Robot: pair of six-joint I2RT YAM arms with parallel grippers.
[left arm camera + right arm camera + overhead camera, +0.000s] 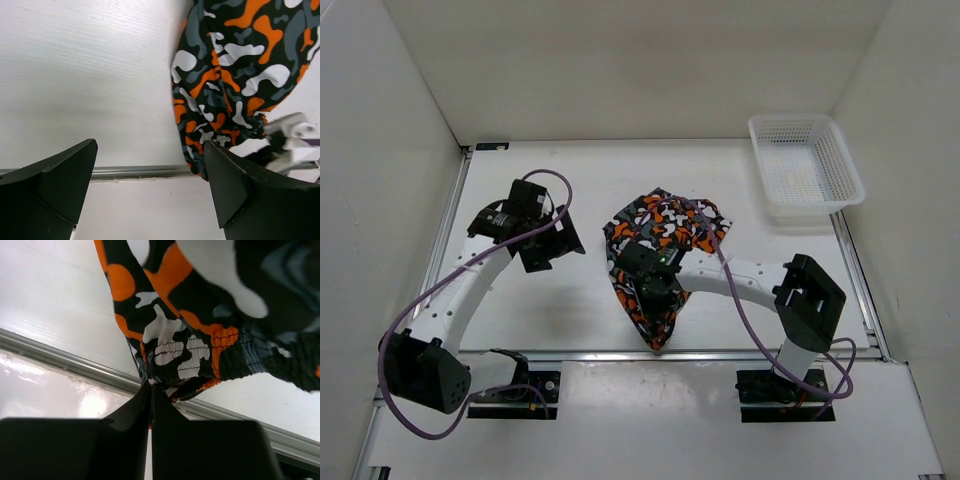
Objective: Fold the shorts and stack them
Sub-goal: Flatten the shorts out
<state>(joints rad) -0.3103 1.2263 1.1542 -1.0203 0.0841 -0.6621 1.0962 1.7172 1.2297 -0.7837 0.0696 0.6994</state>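
**Right hand pinches the shorts' elastic edge; left hand hangs open beside them**

The right hand [151,390] is clamped shut, and its two dark fingers [127,415] meet on a gathered, elasticated edge of the shorts [190,350]. From that pinch the camouflage cloth spreads up and away from the hand. The bulk lies crumpled on the table [570,300] beyond it, and a narrow tail runs back under the wrist toward the metal rail [50,360]. I cannot tell how much of the cloth is off the table.

The left hand [150,175] holds nothing, and its jaws stand wide apart over bare table. The shorts are just off to its right, near but not touching. The white mesh basket [805,165] sits well beyond the right hand, off to its right.

To my eye this is the opening step: the shorts are gathered and not yet spread, and no fold is made. The next move seems to call for the right hand alone to lift the shorts toward the white basket. The two hands could then draw the cloth flat before folding it.
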